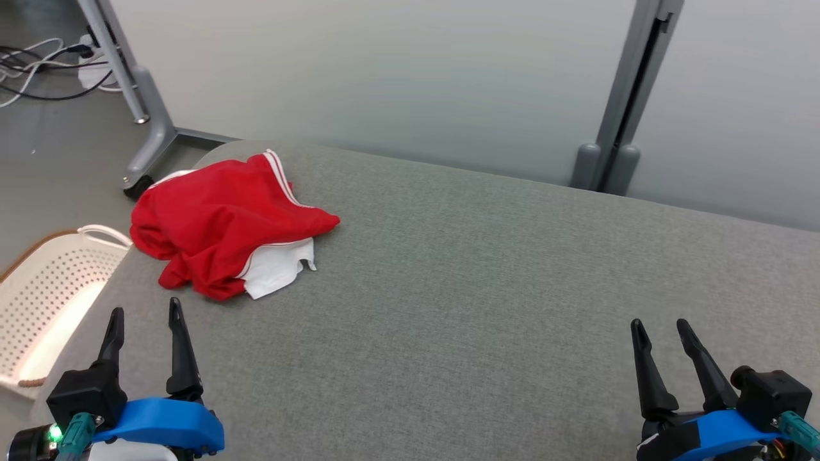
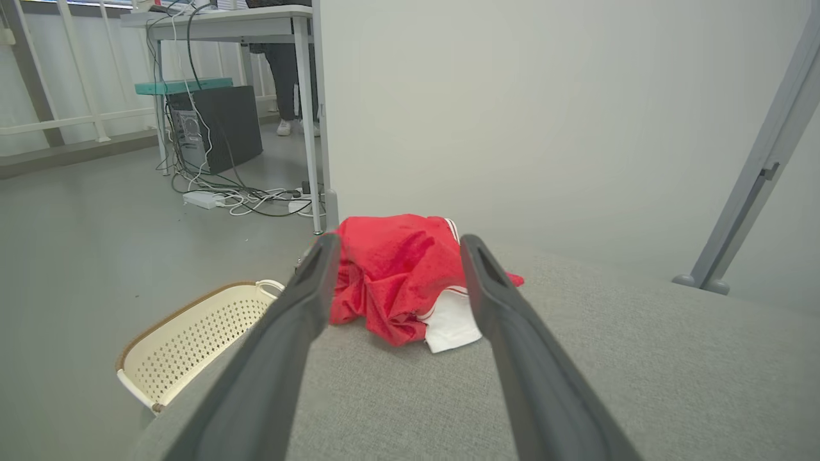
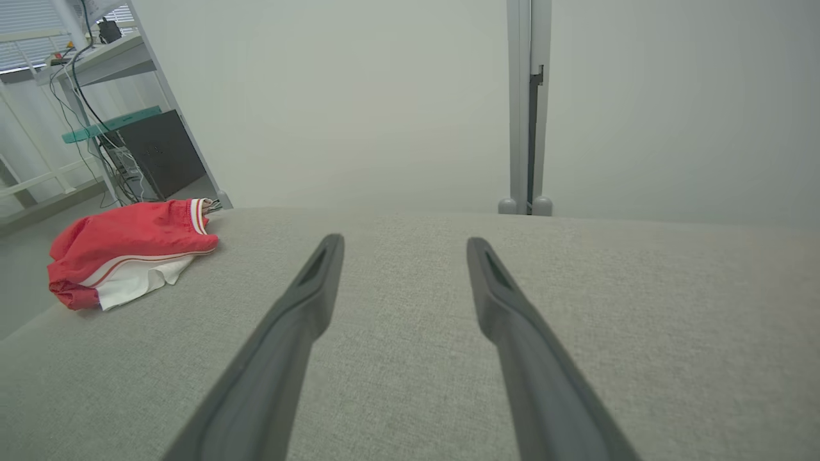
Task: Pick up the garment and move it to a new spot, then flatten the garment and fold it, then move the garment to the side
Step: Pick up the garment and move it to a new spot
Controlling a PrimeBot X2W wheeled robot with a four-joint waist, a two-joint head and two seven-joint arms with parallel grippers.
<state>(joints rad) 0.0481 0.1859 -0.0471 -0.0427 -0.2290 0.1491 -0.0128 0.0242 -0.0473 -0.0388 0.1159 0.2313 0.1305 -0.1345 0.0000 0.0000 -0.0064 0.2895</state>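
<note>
The garment is a crumpled red piece with white trim and a white part showing underneath. It lies in a heap at the far left corner of the grey padded table. My left gripper stands open at the lower left, short of the heap and apart from it. Through the left wrist view the garment sits straight ahead between the open fingers. My right gripper is open at the lower right, far from the cloth. In the right wrist view the garment lies at the far left.
A cream perforated basket stands on the floor beside the table's left edge. A grey wheeled frame leg and cables lie beyond the corner. A pale partition wall with a grey post backs the table. A person's legs stand behind a desk.
</note>
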